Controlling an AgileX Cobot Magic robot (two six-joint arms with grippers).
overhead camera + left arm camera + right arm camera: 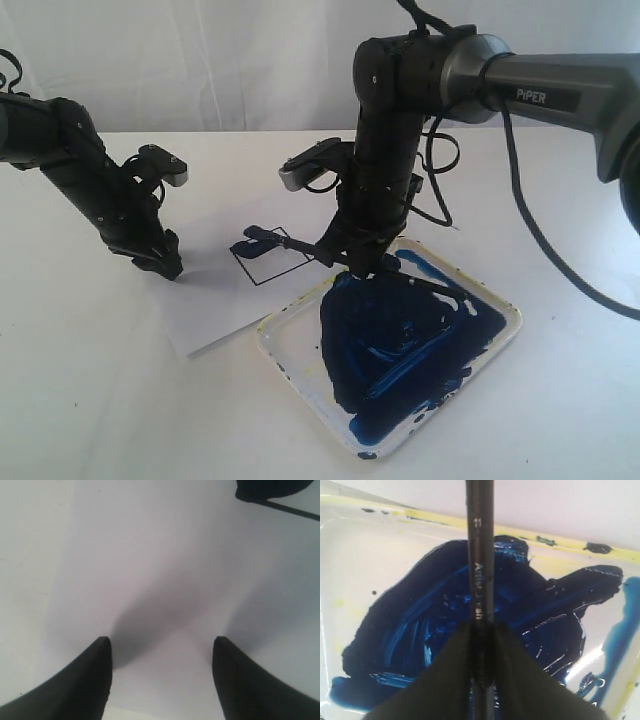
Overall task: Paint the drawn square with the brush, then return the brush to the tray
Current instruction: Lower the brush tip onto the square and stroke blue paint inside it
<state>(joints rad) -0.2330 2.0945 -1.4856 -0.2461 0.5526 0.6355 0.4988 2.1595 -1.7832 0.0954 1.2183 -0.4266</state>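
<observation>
- The drawn square [272, 262] sits on the paper sheet [210, 300], by the sheet's edge that faces the tray [293, 350]. Its black outline is clear, and the inside looks white almost all over.
- So the painting is barely under way at best, with no filled blue area visible inside the outline!
- The brush [255, 240] lies low and nearly flat. One dark end is at the square's far corner, and the handle runs back through the jaws toward the tray.
- Whether the bristles actually touch the paper I cannot tell from here.
- The right gripper [352, 262] is clenched on the brush handle part-way along, hovering right at the tray's edge beside the sheet.
- The right wrist view confirms it: the jaws are pinched tight on the black handle [480, 555], with the tray's rim [445, 519] and its big dark blue smear spread out underneath.
- The left gripper [160, 262] is over at the sheet's opposite edge, well apart from the square, with its jaws spread wide and nothing between them.
- In its own wrist view the left fingertips [102, 647] seem to press down on the paper [165, 570], and I judge it is pinning the sheet.
- What's left is filling the whole square, then carrying the brush back and releasing it in the tray.
</observation>
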